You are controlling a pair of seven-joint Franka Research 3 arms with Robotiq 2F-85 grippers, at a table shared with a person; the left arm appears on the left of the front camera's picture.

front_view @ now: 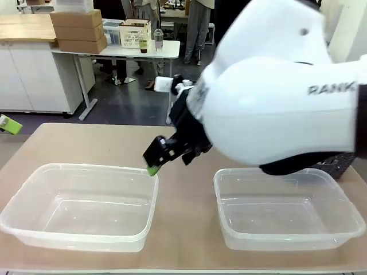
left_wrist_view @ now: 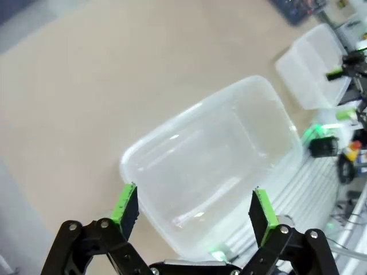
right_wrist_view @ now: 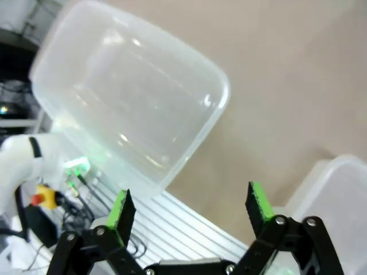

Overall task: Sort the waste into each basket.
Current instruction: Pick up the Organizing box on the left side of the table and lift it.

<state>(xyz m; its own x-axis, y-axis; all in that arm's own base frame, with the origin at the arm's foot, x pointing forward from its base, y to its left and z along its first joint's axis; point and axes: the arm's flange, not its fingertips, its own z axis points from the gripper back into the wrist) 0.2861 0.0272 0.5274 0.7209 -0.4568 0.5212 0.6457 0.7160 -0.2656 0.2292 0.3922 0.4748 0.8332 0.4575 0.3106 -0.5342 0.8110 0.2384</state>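
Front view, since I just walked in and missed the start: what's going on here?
Nothing is held yet. The left tub and right tub sit empty, a dark lattice basket behind the right one. The right arm reaches across the middle, right gripper open near the left tub. The left gripper hangs open above that tub.

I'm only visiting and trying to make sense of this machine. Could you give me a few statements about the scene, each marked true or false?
1. The left tub and the right tub hold nothing. True.
2. The right pincer grips a crushed can. False: it is open and empty.
3. The left pincer is open. True.
4. The two tubs are stacked together. False: they stand side by side, apart, on the table.
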